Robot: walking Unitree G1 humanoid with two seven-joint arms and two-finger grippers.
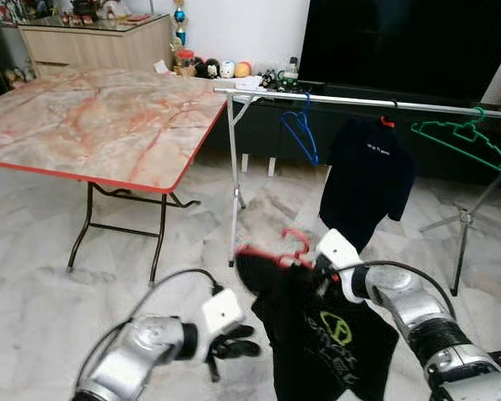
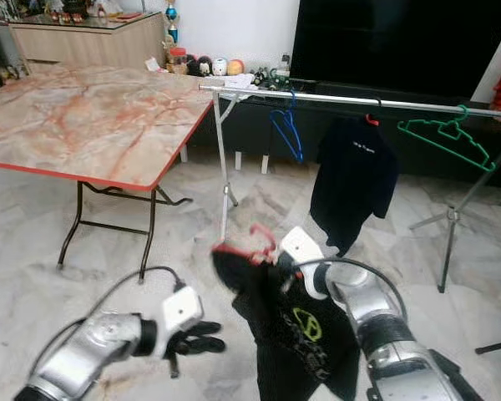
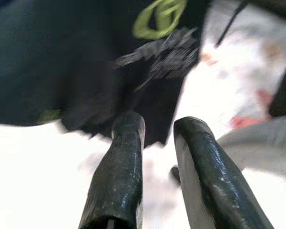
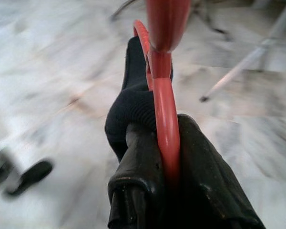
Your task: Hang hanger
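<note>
Carry step: right gripper [image 4: 164, 157] pinches the red plastic hanger [image 1: 288, 251] bearing a black T-shirt [image 1: 317, 342] — next, raise its hook onto the far silver metal rail [image 1: 359, 101]; left gripper [image 3: 157, 143] spread, empty

- Red hanger [image 4: 166, 114]: smooth glossy plastic, clamped betw. right gripper [image 4: 174, 157] fingers, matt black, rubbery-looking.
- Black shirt [image 1: 321, 334]: soft matt cloth, green printed logo.
- Left gripper [image 3: 159, 131] fingers: black, slightly scuffed, faint sheen.
- Rail [image 1: 359, 101]: bright polished metal.
- Table [image 1: 92, 125]: glossy marble-look top, red edge, dark metal legs.
- Floor [image 1: 33, 284]: polished marble-look tiles.
</note>
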